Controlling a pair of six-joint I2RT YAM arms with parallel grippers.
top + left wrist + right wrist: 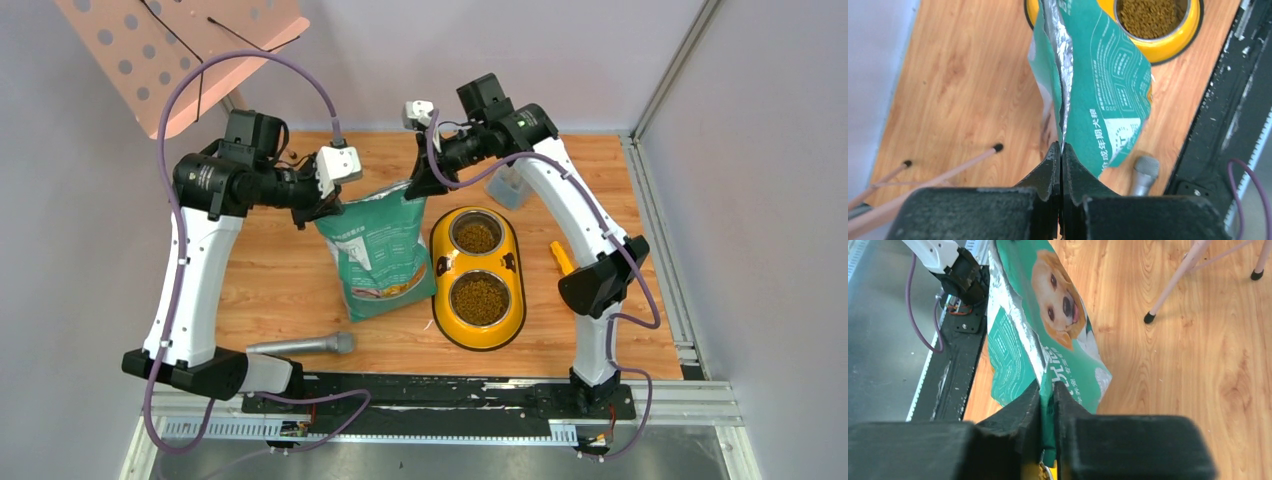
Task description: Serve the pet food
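— What lies on the wooden table (280,280)?
— A yellow double-bowl feeder (442,300) nearer than the right gripper (418,186); a grey cylinder (300,345) well nearer than the left gripper (332,208); a yellow scoop (562,257) further right.

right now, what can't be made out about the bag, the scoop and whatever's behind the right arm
1. Bag: top held nearly closed by the left gripper and right gripper, so no view shows inside; pet food shows only in the feeder.
2. Yellow scoop: top view, right arm covers most of it.
3. Clear container: top view, partly behind the right arm, contents unclear.
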